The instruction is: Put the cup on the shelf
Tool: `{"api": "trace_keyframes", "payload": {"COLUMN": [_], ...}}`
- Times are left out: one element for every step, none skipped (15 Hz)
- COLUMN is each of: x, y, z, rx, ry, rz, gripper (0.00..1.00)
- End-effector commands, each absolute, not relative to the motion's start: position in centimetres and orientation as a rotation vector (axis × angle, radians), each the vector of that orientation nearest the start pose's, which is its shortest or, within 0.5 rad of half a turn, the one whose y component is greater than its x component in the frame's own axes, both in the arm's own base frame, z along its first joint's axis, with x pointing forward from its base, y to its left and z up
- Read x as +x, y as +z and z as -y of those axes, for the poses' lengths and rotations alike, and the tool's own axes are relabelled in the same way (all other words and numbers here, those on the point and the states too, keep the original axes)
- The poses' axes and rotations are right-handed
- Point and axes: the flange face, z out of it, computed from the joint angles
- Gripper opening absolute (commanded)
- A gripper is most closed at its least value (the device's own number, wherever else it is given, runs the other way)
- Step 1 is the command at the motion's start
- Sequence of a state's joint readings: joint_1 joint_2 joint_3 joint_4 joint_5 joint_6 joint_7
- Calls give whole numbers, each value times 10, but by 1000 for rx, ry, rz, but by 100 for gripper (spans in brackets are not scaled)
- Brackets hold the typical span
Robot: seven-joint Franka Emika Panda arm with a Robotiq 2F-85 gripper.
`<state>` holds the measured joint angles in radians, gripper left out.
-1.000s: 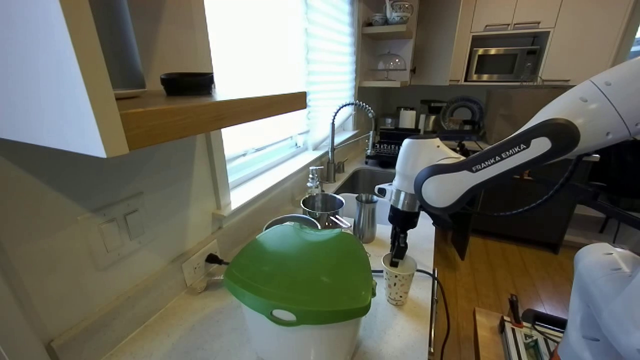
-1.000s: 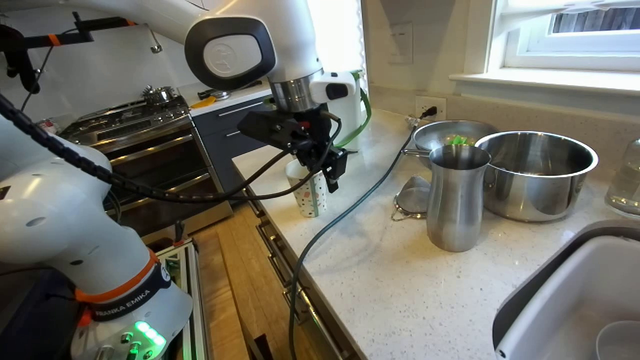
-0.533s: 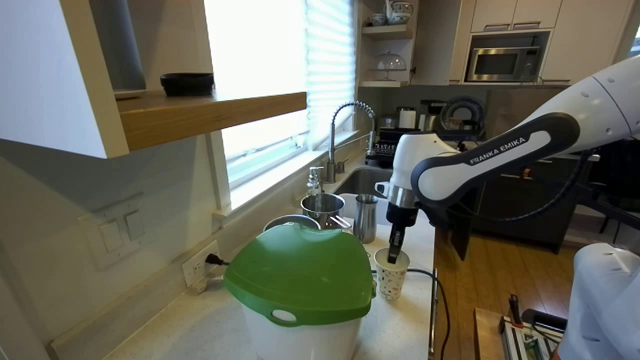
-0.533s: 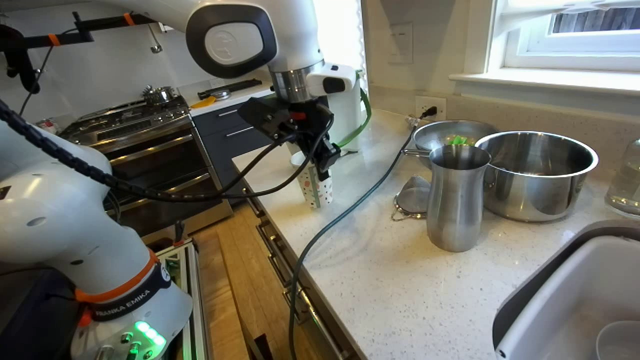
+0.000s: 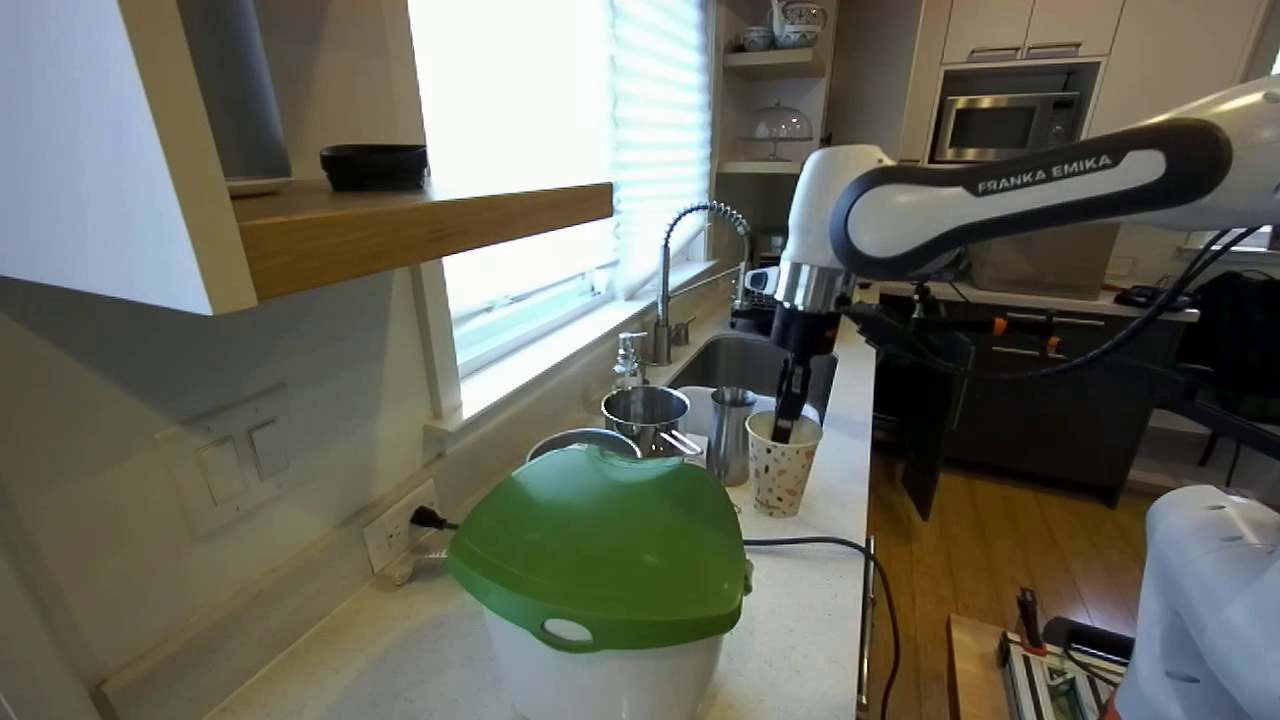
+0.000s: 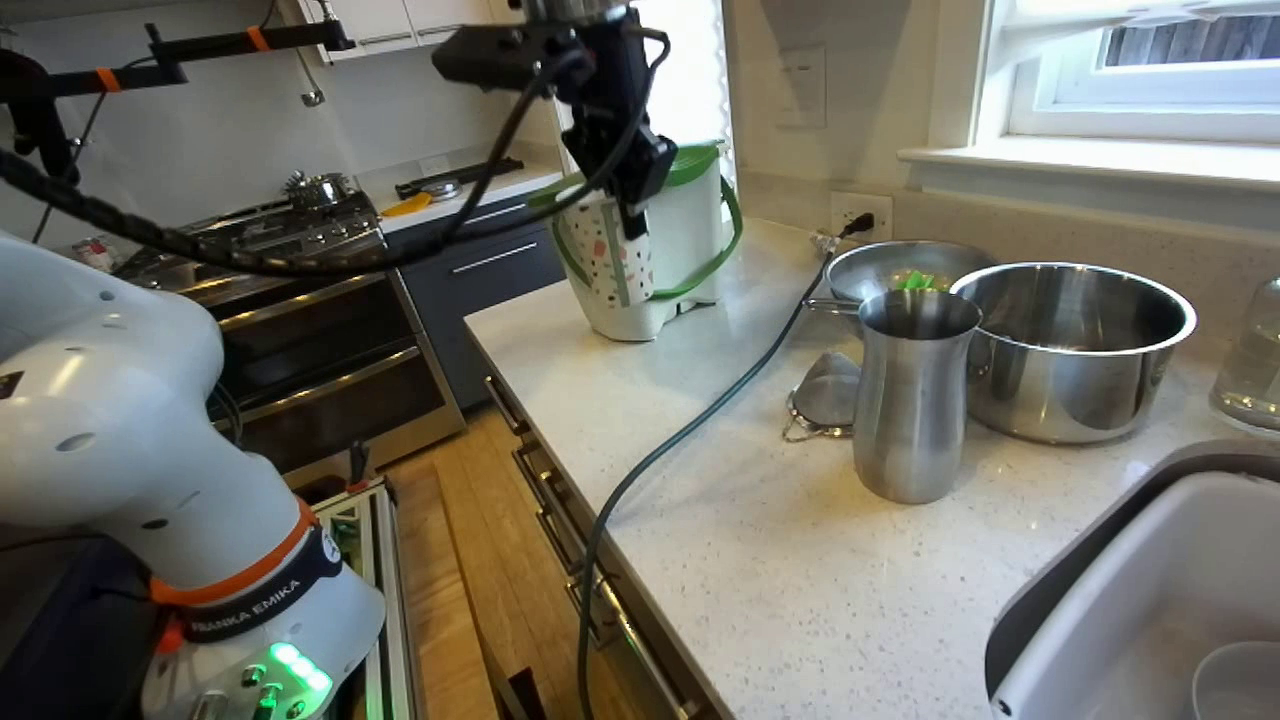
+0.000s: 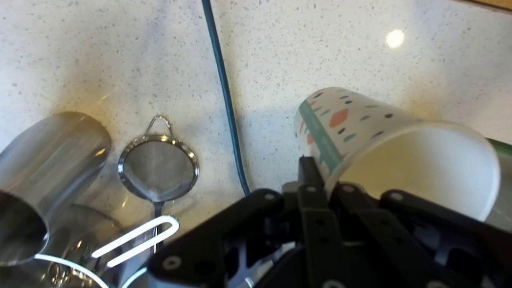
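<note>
The beige speckled cup hangs upright above the counter. It also shows in an exterior view, partly behind cables, and in the wrist view. My gripper is shut on the cup's wall at the rim, one finger inside and one outside. In the wrist view the fingers pinch the rim, with the white inside of the cup to the right. The light-wood shelf projects from the white wall panel at upper left, higher than the cup and well apart from it. The shelf is out of view elsewhere.
A dark bowl and a grey upright object stand on the shelf. A green-lidded bin stands below. A metal canister, a pot, a strainer and a cable are on the counter.
The gripper has risen with the cup in it, lifting the cup off the counter. Just before that, the cup shifted slightly toward the bin and wall. Other objects have not moved.
</note>
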<state>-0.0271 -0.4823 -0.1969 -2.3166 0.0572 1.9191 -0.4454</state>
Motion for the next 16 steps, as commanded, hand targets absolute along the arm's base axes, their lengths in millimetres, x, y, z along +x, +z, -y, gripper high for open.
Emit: {"api": "trace_keyframes", "payload": {"x": [407, 408, 406, 406, 406, 406, 407, 407, 410, 414, 418, 421, 423, 426, 427, 429], "y": [590, 607, 585, 601, 609, 612, 612, 611, 617, 628, 641, 661, 679, 697, 716, 732], "z": [97, 97, 97, 97, 97, 97, 97, 97, 94, 93, 93, 92, 90, 89, 86, 85], "rx": [-3002, -3007, -3005, -3007, -3008, -3008, -3008, -3007, -2975, -2954, -2939, -2920, -2900, -2878, -2863, -2844], "ry": [-208, -229, -233, -252, -263, -267, -265, -261, -297, -349, -412, -493, -569, -641, -694, -761], "rz": [432, 441, 398, 408, 414, 417, 418, 419, 405, 386, 382, 371, 361, 351, 347, 348], "gripper": [1, 1, 2, 2, 2, 2, 2, 1, 1, 1, 1, 1, 1, 1, 1, 1]}}
